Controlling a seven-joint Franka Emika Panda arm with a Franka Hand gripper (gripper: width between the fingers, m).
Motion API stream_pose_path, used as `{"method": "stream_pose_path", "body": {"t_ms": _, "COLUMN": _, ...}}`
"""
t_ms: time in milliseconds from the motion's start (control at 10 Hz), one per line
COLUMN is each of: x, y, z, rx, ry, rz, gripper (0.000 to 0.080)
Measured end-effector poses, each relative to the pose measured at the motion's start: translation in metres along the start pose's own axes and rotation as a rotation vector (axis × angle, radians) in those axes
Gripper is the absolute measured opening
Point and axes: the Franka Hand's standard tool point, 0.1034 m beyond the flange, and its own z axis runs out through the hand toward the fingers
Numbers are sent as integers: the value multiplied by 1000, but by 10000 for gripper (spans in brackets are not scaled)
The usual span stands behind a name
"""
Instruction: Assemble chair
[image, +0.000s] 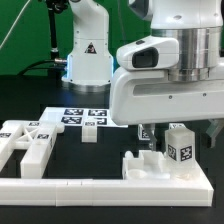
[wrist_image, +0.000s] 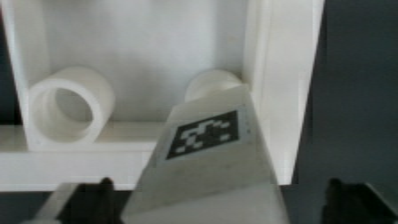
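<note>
A short square white post (image: 180, 147) with a black-and-white tag stands upright at the exterior view's right, by a blocky white chair part (image: 143, 163) that rests against the long L-shaped rail (image: 90, 186). My gripper (image: 180, 134) hangs over the post with a finger on each side. In the wrist view the post (wrist_image: 210, 140) fills the space between the dark fingers (wrist_image: 89, 200), with a narrow gap on both sides, so the gripper (wrist_image: 222, 205) is open around it. Behind the post is a white panel with round sockets (wrist_image: 64, 106). More chair parts (image: 27, 146) lie at the exterior view's left.
The marker board (image: 84, 116) lies flat mid-table with a small white block (image: 90, 132) by its near edge. The robot's base (image: 88, 50) stands behind it. The rail runs along the front of the table.
</note>
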Motion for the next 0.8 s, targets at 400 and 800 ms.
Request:
{"method": "stream_pose_path", "body": {"t_ms": 400, "x": 0, "y": 0, "z": 0, "rx": 1, "ry": -1, "rz": 269, "gripper": 284}}
{"method": "stream_pose_path", "body": {"t_ms": 800, "x": -1, "y": 3, "z": 1, "rx": -6, "ry": -1, "rz": 767, "gripper": 284}}
